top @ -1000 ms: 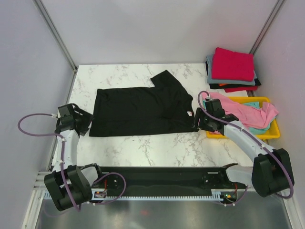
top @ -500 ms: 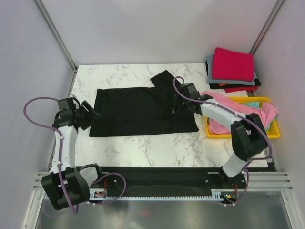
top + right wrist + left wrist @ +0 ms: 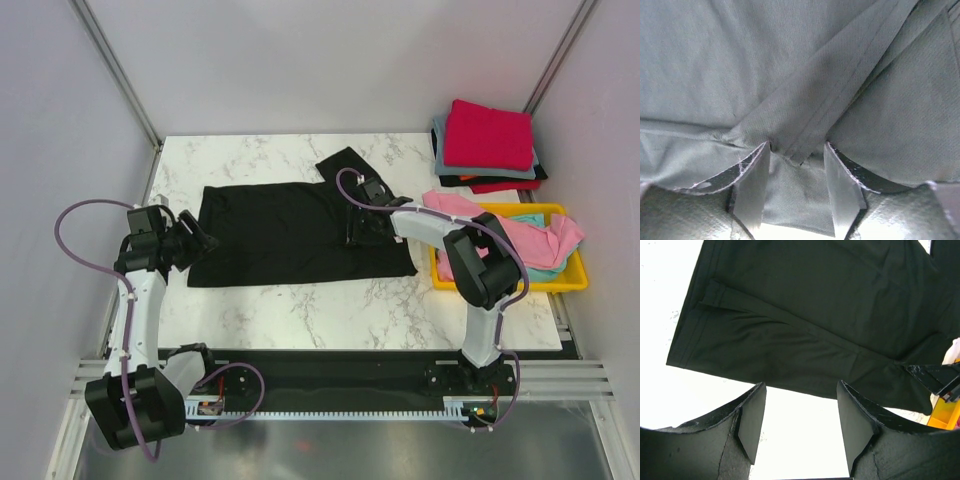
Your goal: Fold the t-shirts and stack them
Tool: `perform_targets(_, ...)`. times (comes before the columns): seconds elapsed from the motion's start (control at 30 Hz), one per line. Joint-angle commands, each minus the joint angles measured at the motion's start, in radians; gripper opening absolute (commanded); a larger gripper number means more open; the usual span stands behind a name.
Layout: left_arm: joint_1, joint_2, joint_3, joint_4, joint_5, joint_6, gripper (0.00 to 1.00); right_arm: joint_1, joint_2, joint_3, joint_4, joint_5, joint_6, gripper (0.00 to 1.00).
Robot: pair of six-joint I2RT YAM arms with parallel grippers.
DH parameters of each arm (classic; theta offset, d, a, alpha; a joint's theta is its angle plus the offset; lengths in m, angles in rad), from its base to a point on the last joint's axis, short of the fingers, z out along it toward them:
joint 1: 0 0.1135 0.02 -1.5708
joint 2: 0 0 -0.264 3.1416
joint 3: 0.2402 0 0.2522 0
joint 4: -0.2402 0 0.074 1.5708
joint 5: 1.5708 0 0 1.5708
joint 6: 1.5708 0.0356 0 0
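Black t-shirt [image 3: 280,235] lying partly folded on the marble worktop [image 3: 300,310], hem toward the left arm, neck end toward the right arm, one sleeve projecting on its far side. Just beyond the neck end is a yellow tray [image 3: 510,284] with a pink t-shirt [image 3: 505,228] heaped in it. Farther off, past the shirt's far neck-end corner, is a stack of folded t-shirts [image 3: 487,140] with a red one on top.

Change over the last second: the right hand [image 3: 360,228] has left the shirt's neck-end edge and travelled inward onto the cloth. It now sits low on the shirt near the base of the projecting sleeve. Its wrist view shows the fingers [image 3: 752,185] partly apart and narrowing, astride a raised fold of black cloth. Whether that fold is pinched yet cannot be told. The left hand [image 3: 195,243] has edged in toward the hem. Its fingers [image 3: 752,420] stand moderately wide and empty, above bare worktop just short of the shirt's near edge.

Reading: both hands have passed from approach to placement at opposite ends of the shirt, so the next fold of this garment is probably about to begin. The shirt itself is only partly folded, and the clothing in the tray is still to be handled.
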Motion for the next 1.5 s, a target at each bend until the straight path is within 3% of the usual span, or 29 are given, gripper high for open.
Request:
perform_targets(0.0, -0.012, -0.016, -0.005, 0.003, 0.007, 0.04, 0.66, -0.004, 0.021, 0.051, 0.034, 0.026, 0.014, 0.54)
perform_targets(0.3, -0.024, -0.033, -0.007, 0.005, -0.004, 0.037, 0.66, 0.013, 0.046, 0.116, 0.027, 0.023, 0.015, 0.5)
perform_targets(0.5, -0.027, -0.034, -0.008, 0.005, -0.008, 0.039, 0.66, 0.039, 0.127, 0.254, -0.002, 0.017, 0.017, 0.49)
perform_targets(0.67, -0.025, -0.031, -0.008, 0.005, -0.01, 0.039, 0.66, 0.065, 0.25, 0.473, -0.07, 0.058, -0.04, 0.53)
perform_targets(0.83, -0.035, -0.028, -0.008, 0.005, -0.01, 0.042, 0.66, 0.061, 0.299, 0.639, -0.133, 0.127, -0.138, 0.63)
perform_targets(1.03, -0.059, -0.031, -0.007, 0.005, -0.013, 0.04, 0.66, -0.03, 0.345, 0.843, -0.135, 0.121, -0.242, 0.67)
perform_targets(1.13, -0.062, -0.027, -0.007, 0.005, -0.013, 0.04, 0.66, -0.1, 0.434, 1.009, -0.116, 0.092, -0.267, 0.67)
perform_targets(1.47, -0.081, -0.007, -0.008, 0.008, -0.001, 0.04, 0.66, -0.194, 0.756, 1.263, 0.1, 0.083, -0.263, 0.73)
